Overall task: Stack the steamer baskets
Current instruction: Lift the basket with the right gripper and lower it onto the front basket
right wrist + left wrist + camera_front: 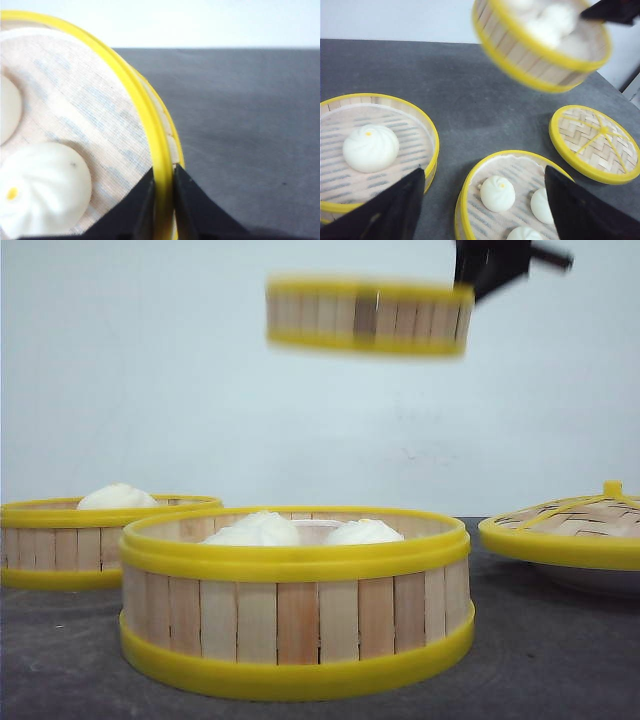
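One steamer basket (368, 317) hangs in the air above the table, blurred, with white buns inside (545, 45). My right gripper (163, 200) is shut on its yellow rim (161, 165), one finger inside the wall and one outside; it shows as a dark shape (492, 262) at the basket's right edge. A second steamer basket (296, 600) with three buns sits at the table's front middle (520, 200). A third steamer basket (70, 540) holding one bun stands to the left (375, 150). My left gripper (482, 210) is open, high above these two, holding nothing.
A domed woven lid (575, 525) with yellow rim and knob rests on a white plate (600, 582) at the right, also in the left wrist view as the lid (595, 142). The table (560, 660) is dark grey, with a pale wall behind.
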You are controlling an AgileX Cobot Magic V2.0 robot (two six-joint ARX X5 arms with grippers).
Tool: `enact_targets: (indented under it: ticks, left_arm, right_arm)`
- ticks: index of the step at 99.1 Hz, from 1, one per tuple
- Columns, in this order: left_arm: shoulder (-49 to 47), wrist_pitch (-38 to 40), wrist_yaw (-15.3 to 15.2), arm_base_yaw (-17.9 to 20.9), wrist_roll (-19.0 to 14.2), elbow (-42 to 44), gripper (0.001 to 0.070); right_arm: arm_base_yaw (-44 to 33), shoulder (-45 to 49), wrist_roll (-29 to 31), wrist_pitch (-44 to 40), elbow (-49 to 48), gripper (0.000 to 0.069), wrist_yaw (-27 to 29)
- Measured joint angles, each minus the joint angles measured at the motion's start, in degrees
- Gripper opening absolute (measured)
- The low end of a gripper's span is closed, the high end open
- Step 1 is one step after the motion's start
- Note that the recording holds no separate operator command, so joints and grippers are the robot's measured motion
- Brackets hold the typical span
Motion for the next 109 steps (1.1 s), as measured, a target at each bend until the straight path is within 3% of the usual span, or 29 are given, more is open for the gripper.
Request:
enact_targets:
  ticks: [33, 60, 79, 109]
  left_arm:
    - [-3.28, -0.79, 0.0, 0.0, 0.0, 0.0, 0.0464]
    - [-3.78, -1.49, 0.0, 0.0, 0.0, 0.0, 0.0464]
    - [-3.82, -1.49, 0.0, 0.0, 0.0, 0.0, 0.0464]
    - [-3.82, -1.51, 0.0, 0.0, 0.0, 0.0, 0.0464]
  right_arm:
    - [6.71, -13.86, -8.24, -13.7, 0.0, 0.0035, -3.06]
    - [11.19, -13.53, -12.57, -22.1, 0.15, 0.0035, -2.75]
    - [14.69, -12.57, -14.23, -19.45, -3.8, 0.0035, -2.51]
    - [16.17, -12.13, -14.25, -7.13, -20.06, 0.0035, -2.47]
